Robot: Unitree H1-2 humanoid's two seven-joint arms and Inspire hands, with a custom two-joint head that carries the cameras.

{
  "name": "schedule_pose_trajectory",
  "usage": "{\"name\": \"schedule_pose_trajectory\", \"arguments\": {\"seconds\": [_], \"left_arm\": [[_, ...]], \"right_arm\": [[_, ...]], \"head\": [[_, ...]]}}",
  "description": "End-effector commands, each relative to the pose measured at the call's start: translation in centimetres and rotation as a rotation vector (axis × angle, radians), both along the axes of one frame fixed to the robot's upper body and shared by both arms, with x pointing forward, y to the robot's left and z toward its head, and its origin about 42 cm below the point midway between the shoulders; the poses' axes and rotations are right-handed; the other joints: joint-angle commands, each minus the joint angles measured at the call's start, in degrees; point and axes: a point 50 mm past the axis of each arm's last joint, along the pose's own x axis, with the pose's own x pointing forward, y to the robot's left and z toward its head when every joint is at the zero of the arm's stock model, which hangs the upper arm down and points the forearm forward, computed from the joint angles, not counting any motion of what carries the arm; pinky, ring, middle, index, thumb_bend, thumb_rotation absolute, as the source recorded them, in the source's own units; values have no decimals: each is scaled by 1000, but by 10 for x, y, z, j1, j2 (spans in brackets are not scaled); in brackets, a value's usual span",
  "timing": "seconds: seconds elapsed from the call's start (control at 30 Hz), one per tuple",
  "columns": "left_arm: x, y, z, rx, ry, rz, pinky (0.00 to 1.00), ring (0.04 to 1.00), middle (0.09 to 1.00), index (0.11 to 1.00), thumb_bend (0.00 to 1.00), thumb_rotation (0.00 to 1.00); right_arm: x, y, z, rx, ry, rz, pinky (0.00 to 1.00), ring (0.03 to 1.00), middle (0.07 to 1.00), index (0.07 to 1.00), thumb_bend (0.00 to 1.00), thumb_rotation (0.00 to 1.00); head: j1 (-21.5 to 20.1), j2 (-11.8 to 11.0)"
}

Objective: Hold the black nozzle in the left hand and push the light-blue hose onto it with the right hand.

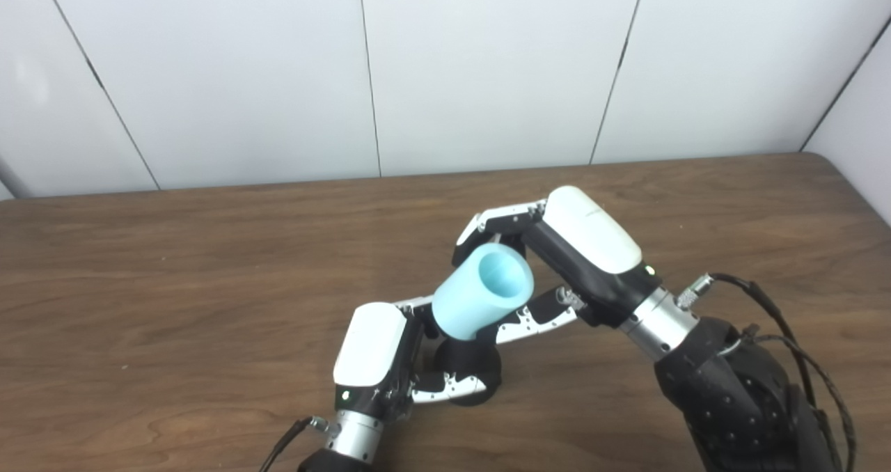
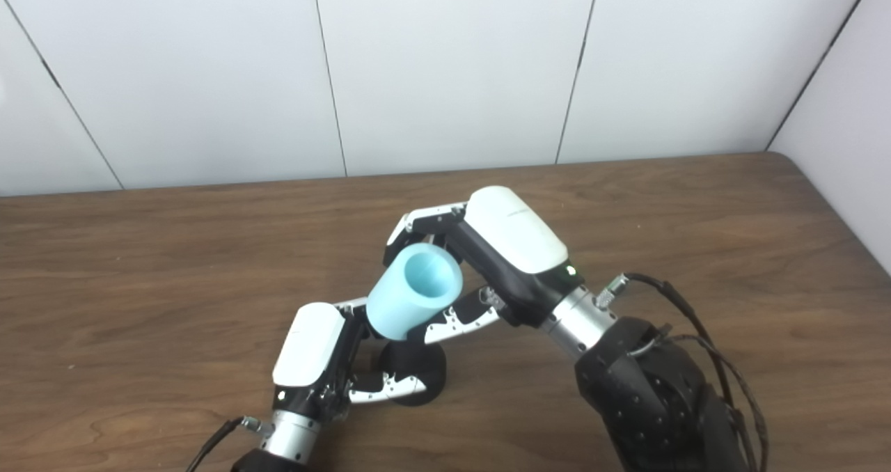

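While the left hand (image 1: pixel 379 360) gripped the black nozzle (image 1: pixel 468 374) low over the brown table (image 1: pixel 174 284), its fingers wrapped round the base, the right hand (image 1: pixel 557 249) was closed around the light-blue hose (image 1: pixel 482 291). That hose sat tilted on the nozzle's top, its open end facing up and right, between both hands.

Dark wood-grain table (image 1: pixel 174 284), white panelled wall (image 1: pixel 487 68) behind, dark seams between panels
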Motion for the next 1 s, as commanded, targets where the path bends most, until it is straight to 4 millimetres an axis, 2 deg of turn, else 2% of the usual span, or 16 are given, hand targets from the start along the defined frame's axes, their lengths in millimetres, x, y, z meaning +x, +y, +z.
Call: {"name": "schedule_pose_trajectory", "arguments": {"seconds": [0.0, 0.23, 0.4, 0.63, 0.97], "left_arm": [[-6, 2, -14, 49, 64, -6, 438, 480, 469, 498, 503, 0], [-7, 0, -14, 39, 67, -6, 434, 473, 465, 501, 504, 0], [-7, 1, -13, 39, 65, -7, 431, 475, 465, 501, 504, 0], [-7, 1, -13, 40, 72, -3, 438, 474, 463, 502, 503, 0], [-8, 3, -13, 52, 67, -6, 422, 468, 460, 505, 504, 0]], "right_arm": [[6, -2, 7, -57, -7, 11, 308, 378, 490, 550, 491, 0], [16, 3, 17, -206, 27, 53, 298, 389, 482, 542, 492, 0], [22, 6, 24, -261, 76, 55, 321, 359, 465, 546, 490, 0], [28, 4, 31, -261, 136, 45, 304, 356, 462, 545, 489, 0], [34, -2, 36, -244, 187, 22, 350, 369, 485, 516, 497, 0]], "head": [[-1, 1], [-1, 4], [-1, 4], [-2, 6], [-4, 10]]}}
